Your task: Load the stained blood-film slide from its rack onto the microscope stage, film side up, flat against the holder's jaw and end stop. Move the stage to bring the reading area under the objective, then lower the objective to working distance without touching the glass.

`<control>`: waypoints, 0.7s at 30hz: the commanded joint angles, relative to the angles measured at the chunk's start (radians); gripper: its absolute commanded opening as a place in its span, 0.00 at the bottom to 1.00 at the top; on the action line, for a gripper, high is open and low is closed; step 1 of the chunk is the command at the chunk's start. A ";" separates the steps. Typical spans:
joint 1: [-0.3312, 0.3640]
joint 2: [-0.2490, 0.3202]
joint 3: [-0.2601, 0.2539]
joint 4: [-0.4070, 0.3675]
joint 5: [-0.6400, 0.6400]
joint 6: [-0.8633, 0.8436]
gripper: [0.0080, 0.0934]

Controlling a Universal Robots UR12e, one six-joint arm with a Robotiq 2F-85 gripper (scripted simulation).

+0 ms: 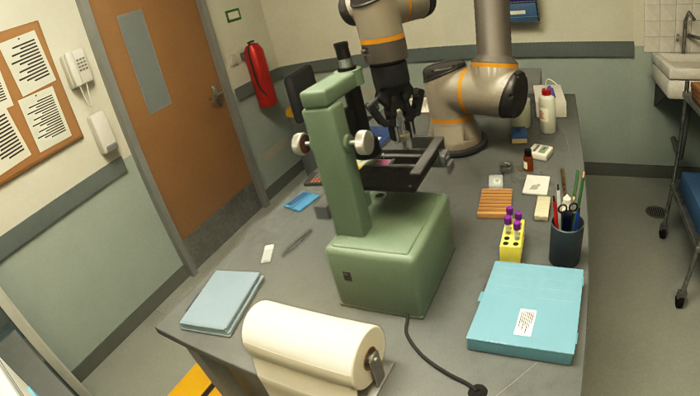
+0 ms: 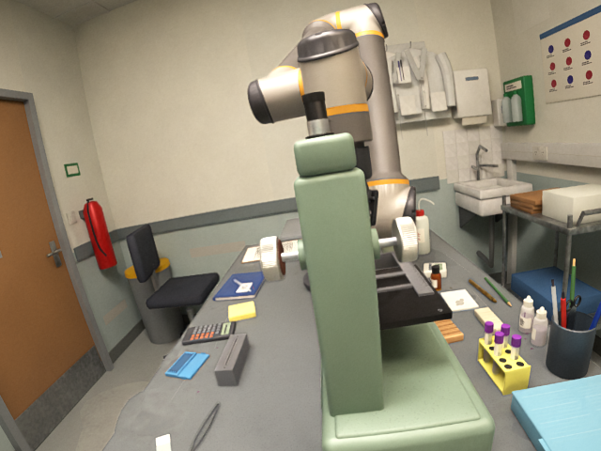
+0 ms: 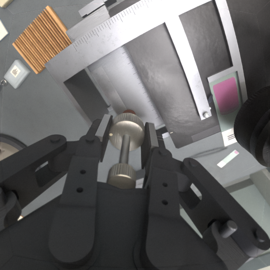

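My gripper (image 3: 126,132) (image 1: 404,132) hangs at the rear edge of the microscope stage (image 1: 400,164) (image 2: 408,296). In the wrist camera its two finger pads sit on either side of a round metal stage knob (image 3: 126,131), gripping it. A smaller knob (image 3: 121,174) sits on the same shaft, nearer the palm. The stained slide (image 3: 226,97) (image 1: 383,161) lies flat on the stage with its pink film up, beside the silver holder jaw (image 3: 191,73). The black objective (image 3: 254,126) stands at the right of the wrist camera. From the second side camera the green microscope arm (image 2: 340,272) hides my gripper.
The microscope arm and its focus knobs (image 1: 364,142) stand close to my gripper's right. The robot's base (image 1: 466,98) is just behind. A wooden slide rack (image 1: 494,202), a yellow tube rack (image 1: 512,238), a pen pot (image 1: 566,238) and a blue box (image 1: 525,311) fill the table's right side.
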 commanded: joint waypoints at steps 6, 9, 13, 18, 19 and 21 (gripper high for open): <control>0.000 0.000 -0.001 0.000 0.000 0.000 0.00; 0.000 0.000 -0.001 0.000 0.000 0.000 0.03; 0.000 0.000 -0.001 0.000 0.000 0.000 0.12; 0.000 0.000 -0.001 0.000 0.000 0.000 0.24; 0.000 0.000 -0.001 0.000 0.000 0.000 0.26; 0.000 0.000 -0.001 0.000 0.000 0.000 0.31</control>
